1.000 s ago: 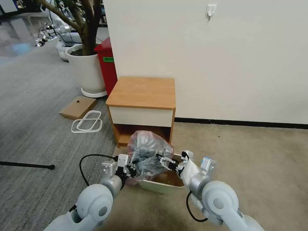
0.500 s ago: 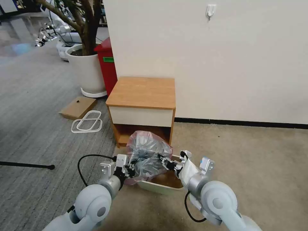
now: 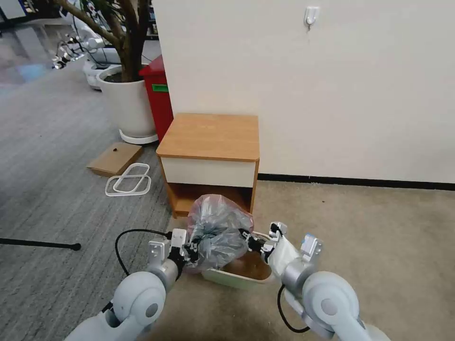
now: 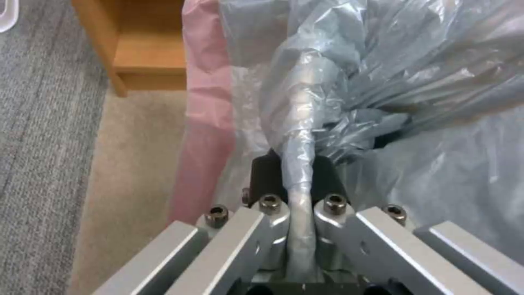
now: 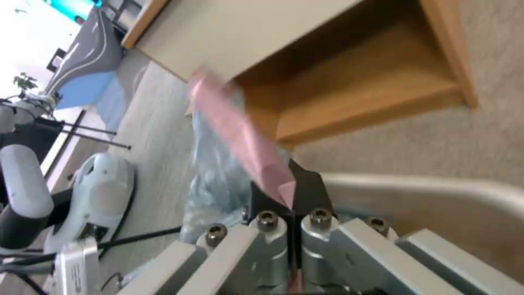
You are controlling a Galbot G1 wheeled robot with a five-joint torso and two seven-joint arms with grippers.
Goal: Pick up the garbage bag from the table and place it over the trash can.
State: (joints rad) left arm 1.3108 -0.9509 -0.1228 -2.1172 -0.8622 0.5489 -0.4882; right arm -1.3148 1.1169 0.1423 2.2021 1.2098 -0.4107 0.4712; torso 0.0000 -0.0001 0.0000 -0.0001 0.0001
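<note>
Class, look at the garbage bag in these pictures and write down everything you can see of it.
The garbage bag is thin, crinkly, translucent grey plastic with a pinkish rim. It hangs puffed and bunched above the left part of the cream trash can, in front of the table's lower shelf. The left gripper pinches a gathered fold between closed jaws; the right gripper clamps the pink rim. It is not yet spread over the can's rim.
</note>
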